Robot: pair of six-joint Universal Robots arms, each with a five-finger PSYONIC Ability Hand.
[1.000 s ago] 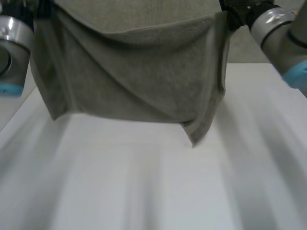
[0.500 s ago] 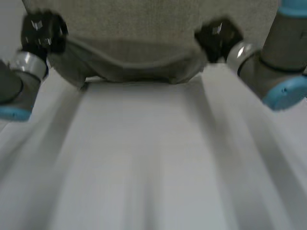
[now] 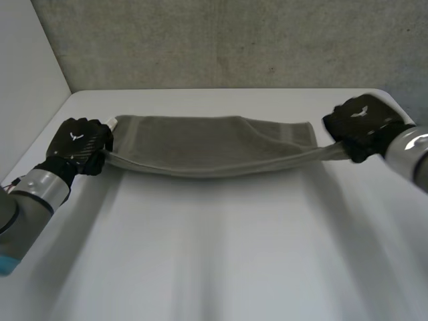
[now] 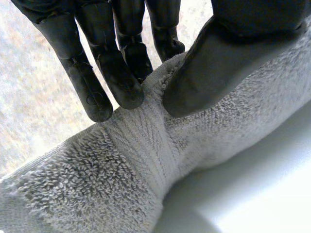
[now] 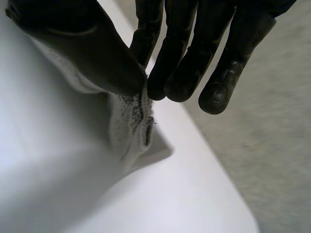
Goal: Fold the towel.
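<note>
A grey-green towel (image 3: 207,144) hangs folded in a long band over the far part of the white table (image 3: 214,254). My left hand (image 3: 79,144) holds its left end, and in the left wrist view the thumb (image 4: 218,68) and fingers (image 4: 116,77) pinch a bunched fold of the towel (image 4: 121,174). At the towel's right end my right hand (image 3: 364,124) grips a corner pulled out into a taut strip. In the right wrist view the thumb (image 5: 92,53) presses the towel's corner (image 5: 131,126) against the fingers (image 5: 180,63).
A grey concrete wall (image 3: 221,40) runs behind the table's far edge. A pale side wall (image 3: 27,87) stands at the left. The table's right edge and the grey floor (image 5: 272,136) lie just beyond my right hand.
The towel hung close in front of the head camera a second ago. Both hands have since carried it away and down, and it now hangs stretched over the far table.
</note>
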